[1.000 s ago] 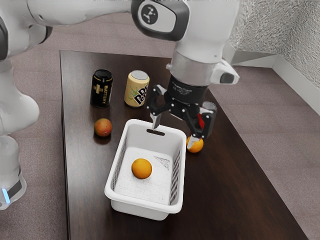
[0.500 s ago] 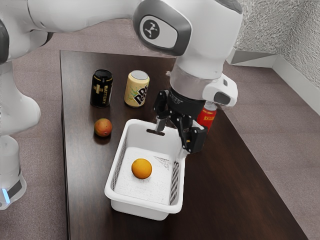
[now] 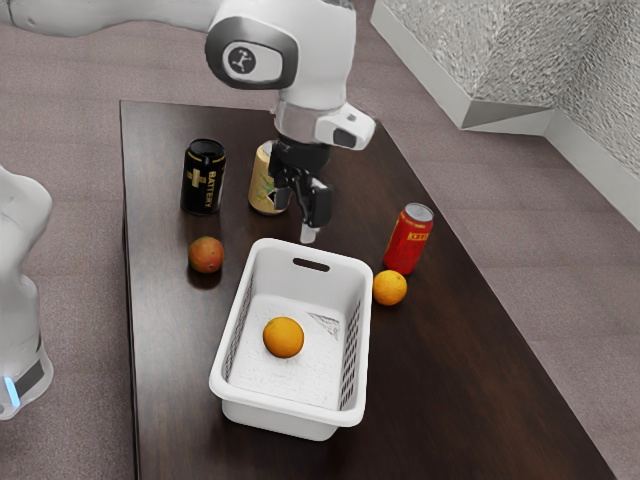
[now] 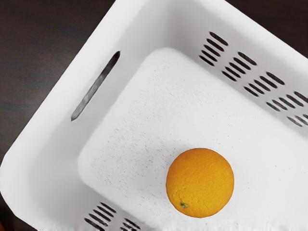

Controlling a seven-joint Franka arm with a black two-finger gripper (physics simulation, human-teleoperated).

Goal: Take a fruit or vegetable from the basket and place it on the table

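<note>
Past the basket's slotted end, over the table, my gripper (image 3: 292, 217) hangs open in the exterior view, its fingers apart with nothing between them. The white basket (image 3: 288, 404) stands on the table with one orange (image 3: 284, 338) on its floor. From the wrist camera, the same orange (image 4: 200, 183) rests on the floor of the basket (image 4: 53, 106), with its stem spot showing. Neither finger touches the orange or the basket.
A second orange (image 3: 390, 288) lies beside the basket, near a red can (image 3: 408, 240). A reddish fruit (image 3: 206, 255) is on the basket's other side. Beyond stand a black can (image 3: 203, 178) and a yellow can (image 3: 264, 188), the latter partly behind my gripper.
My hand has moved toward the exterior view's left and back, off the basket's far corner, and has turned. The red can and outer orange are uncovered; the yellow can is now partly hidden.
</note>
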